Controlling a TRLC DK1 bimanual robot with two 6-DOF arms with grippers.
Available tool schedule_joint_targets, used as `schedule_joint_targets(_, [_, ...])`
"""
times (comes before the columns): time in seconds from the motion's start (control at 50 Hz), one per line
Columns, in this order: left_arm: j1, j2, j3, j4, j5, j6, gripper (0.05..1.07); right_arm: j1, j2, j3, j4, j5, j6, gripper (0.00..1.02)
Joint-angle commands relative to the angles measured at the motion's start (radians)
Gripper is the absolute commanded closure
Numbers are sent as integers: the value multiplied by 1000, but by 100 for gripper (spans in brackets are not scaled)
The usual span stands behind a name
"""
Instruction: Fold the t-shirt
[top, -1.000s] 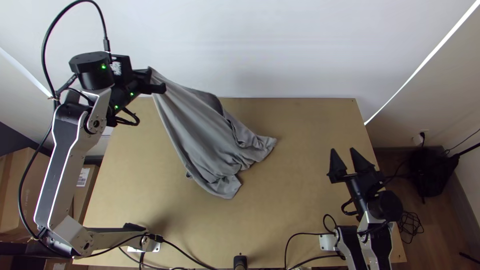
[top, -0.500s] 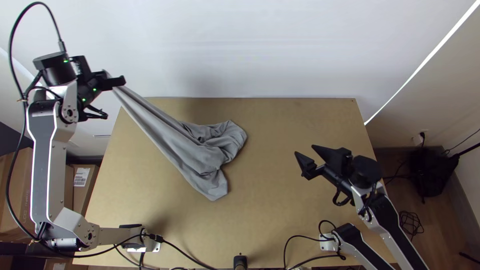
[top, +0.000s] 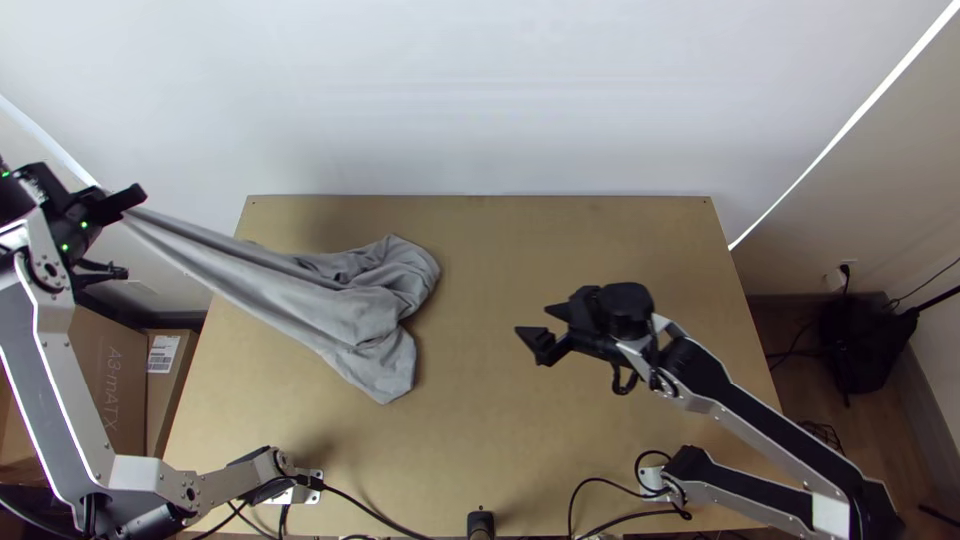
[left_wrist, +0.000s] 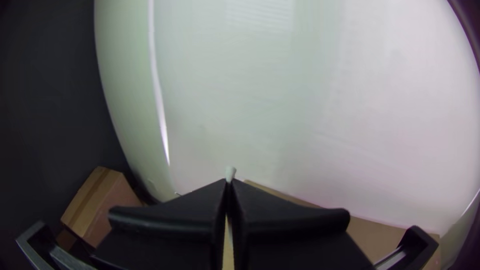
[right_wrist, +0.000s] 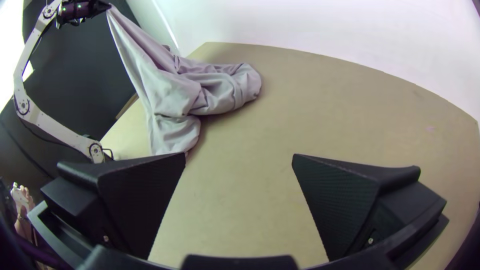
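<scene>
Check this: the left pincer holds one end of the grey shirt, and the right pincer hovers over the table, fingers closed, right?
No: the right wrist view shows the right pincer wide open over the table. The rest stands.

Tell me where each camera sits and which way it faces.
Top view: fixed high over the near edge, looking steeply down at the table; left arm and right arm show.
Left wrist view: faces the wall past the left gripper.
Right wrist view: looks across the table past the right gripper's open fingers.
Top and right wrist views share the t-shirt, stretched from the left gripper.
</scene>
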Motion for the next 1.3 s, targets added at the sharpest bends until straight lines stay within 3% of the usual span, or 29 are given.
schedule_joint_targets(0.0, [44,-70,-52,-2,14,29,105,61,109,81,29,2,81,4])
schedule_joint_targets(0.14, [71,-138,-118,-5,31,40,105,123,255,181,47,-3,155,4])
schedule_joint_targets(0.28, [68,-190,-178,-4,33,40,105,167,410,268,72,-50,290,4])
schedule_joint_targets(0.44, [48,-212,-201,-10,33,20,105,222,561,362,92,-61,374,4])
schedule_joint_targets(0.62, [39,-213,-199,-10,33,8,105,256,721,455,92,-118,448,4])
schedule_joint_targets(0.72, [35,-216,-199,-13,33,6,105,262,802,515,92,-135,475,4])
schedule_joint_targets(0.82, [30,-221,-207,-21,33,3,105,270,857,566,92,-153,483,11])
schedule_joint_targets(1.18, [8,-222,-217,-16,33,-6,105,275,1029,709,73,-176,483,12])
schedule_joint_targets(1.28, [8,-221,-214,-15,33,-6,105,275,1083,758,61,-179,506,21])
